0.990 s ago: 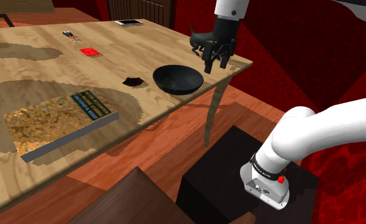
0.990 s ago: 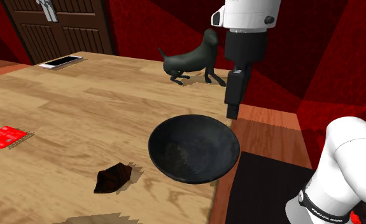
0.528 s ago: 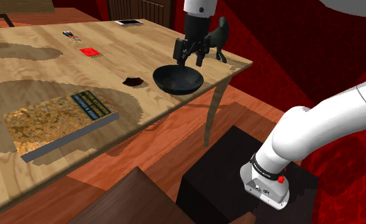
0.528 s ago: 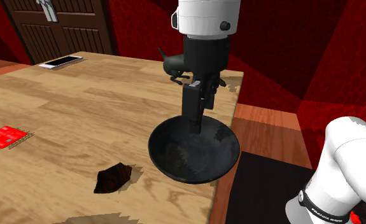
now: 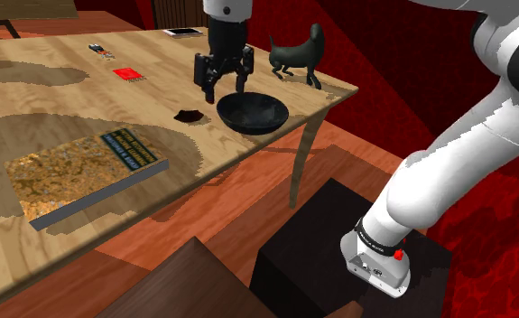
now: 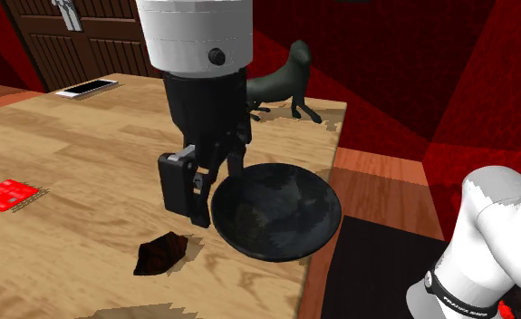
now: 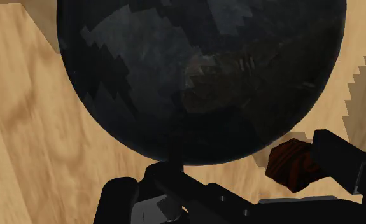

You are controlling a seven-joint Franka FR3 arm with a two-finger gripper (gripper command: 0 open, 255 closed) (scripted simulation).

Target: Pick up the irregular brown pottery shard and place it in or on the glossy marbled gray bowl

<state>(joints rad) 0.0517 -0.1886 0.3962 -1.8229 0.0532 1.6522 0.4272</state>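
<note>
Gripper: The black gripper [image 5: 223, 88] hangs low over the bench [image 5: 59, 108], by the rim of the bowl on the shard's side. Its two fingers stand apart and there is nothing between them that they grip.
Shard: The small brown shard [image 5: 189, 115] lies on the wood near the bench edge closest to the stand. It is just beside the bowl, on the side away from the corner where the dog figure [image 5: 298, 54] stands. In the wrist view the shard [image 7: 293, 167] sits close to one finger, but it is not clasped.
Bowl: The dark gray shiny bowl [image 5: 253, 126] sits upright near the same edge. It is empty.
What changed: A second ago the gripper was up by the dog figure at the corner. Then it passed over the bowl. Now it has crossed to the shard's side and come lower. The shard and the bowl have not moved.
What that means: The arm seems to be lining up for the grab. The pick-up is not done yet.
Next move: The gripper likely has to slide a bit more over the shard, go down, and squeeze.
Watch out: The bowl's rim is very near the gripper, so a bump could push the bowl toward the edge. The shard is low and lumpy and may slip.
</note>
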